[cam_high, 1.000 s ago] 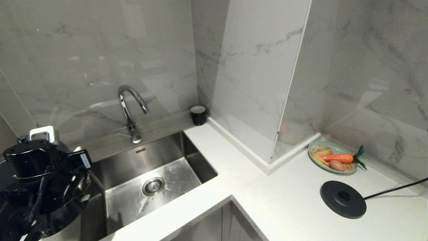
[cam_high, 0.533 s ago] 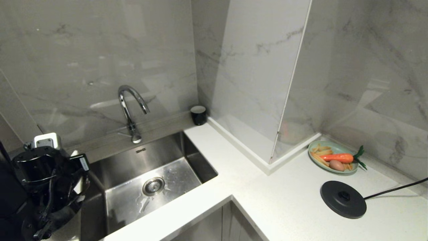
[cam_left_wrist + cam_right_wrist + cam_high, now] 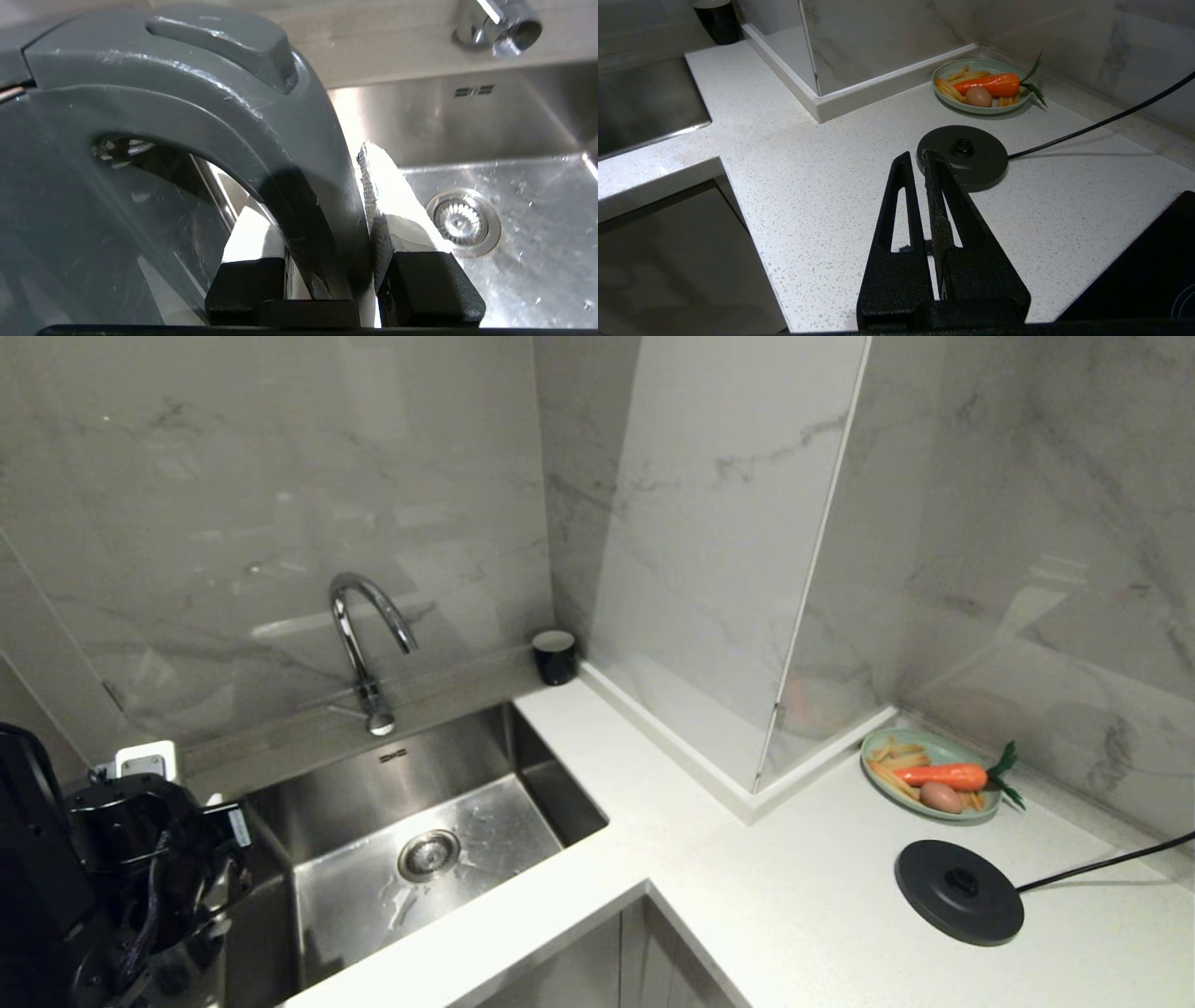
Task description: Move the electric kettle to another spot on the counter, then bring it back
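The electric kettle (image 3: 28,859) is a glossy black jug at the far left edge of the head view, left of the sink. My left gripper (image 3: 317,196) is shut on its loop handle (image 3: 299,154). One white ribbed finger (image 3: 373,186) presses the handle's outer side and the other reaches through the loop. The kettle's bottom is hidden, so I cannot tell whether it rests on anything. My right gripper (image 3: 915,156) is shut and empty. It hangs over the white speckled counter (image 3: 808,163) just short of the round black base disc (image 3: 962,156).
A steel sink (image 3: 420,821) with a chrome tap (image 3: 359,635) lies right of the kettle. A small black cup (image 3: 554,656) stands in the corner. A green plate of toy food (image 3: 934,775) sits behind the corded base disc (image 3: 959,891). A black hob (image 3: 1148,270) borders the counter.
My left arm has sunk and shifted slightly away from the left edge of the head view, and the kettle it carries now shows there. The right arm has not moved.
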`<state>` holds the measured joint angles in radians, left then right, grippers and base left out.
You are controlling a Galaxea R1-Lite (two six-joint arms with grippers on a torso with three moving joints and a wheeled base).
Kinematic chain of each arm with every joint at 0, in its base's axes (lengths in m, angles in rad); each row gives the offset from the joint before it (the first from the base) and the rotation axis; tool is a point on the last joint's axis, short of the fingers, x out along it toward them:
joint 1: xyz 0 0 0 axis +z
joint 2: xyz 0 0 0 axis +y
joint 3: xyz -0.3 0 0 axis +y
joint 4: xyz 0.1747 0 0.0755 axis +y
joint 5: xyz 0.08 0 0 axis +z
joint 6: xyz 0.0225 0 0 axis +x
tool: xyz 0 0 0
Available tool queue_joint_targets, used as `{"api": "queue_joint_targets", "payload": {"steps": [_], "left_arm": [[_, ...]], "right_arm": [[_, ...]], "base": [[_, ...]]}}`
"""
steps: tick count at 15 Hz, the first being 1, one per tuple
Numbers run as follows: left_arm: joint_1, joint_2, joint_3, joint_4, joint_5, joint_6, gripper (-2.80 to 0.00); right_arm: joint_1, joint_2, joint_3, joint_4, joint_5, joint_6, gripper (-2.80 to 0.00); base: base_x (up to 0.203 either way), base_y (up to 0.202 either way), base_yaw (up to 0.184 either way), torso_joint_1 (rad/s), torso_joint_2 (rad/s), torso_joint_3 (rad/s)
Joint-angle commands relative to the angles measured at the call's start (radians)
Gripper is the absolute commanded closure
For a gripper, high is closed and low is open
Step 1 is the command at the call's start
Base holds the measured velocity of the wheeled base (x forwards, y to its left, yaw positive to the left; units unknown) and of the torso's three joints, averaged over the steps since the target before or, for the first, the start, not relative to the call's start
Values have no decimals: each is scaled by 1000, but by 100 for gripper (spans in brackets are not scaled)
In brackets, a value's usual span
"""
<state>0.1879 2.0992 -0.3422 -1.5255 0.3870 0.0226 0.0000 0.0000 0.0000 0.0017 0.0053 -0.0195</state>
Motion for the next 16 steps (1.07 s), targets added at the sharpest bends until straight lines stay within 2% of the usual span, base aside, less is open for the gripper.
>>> {"api": "queue_joint_targets", "payload": {"steps": [1,8,11,16], "left_arm": [[1,19,13,-4,-3,-3,0],[7,30,73,-4,-8,-23,0],[4,40,104,-4,-8,-53,0],[4,39,103,-4,-9,-53,0]], "right_arm": [[0,-2,0,0,1,0,0],[0,-2,0,0,1,0,0],[0,-2,0,0,1,0,0],[0,-2,0,0,1,0,0]], "base": [[0,0,0,0,0,0],[0,0,0,0,0,0],[0,0,0,0,0,0],[0,0,0,0,0,0]]}}
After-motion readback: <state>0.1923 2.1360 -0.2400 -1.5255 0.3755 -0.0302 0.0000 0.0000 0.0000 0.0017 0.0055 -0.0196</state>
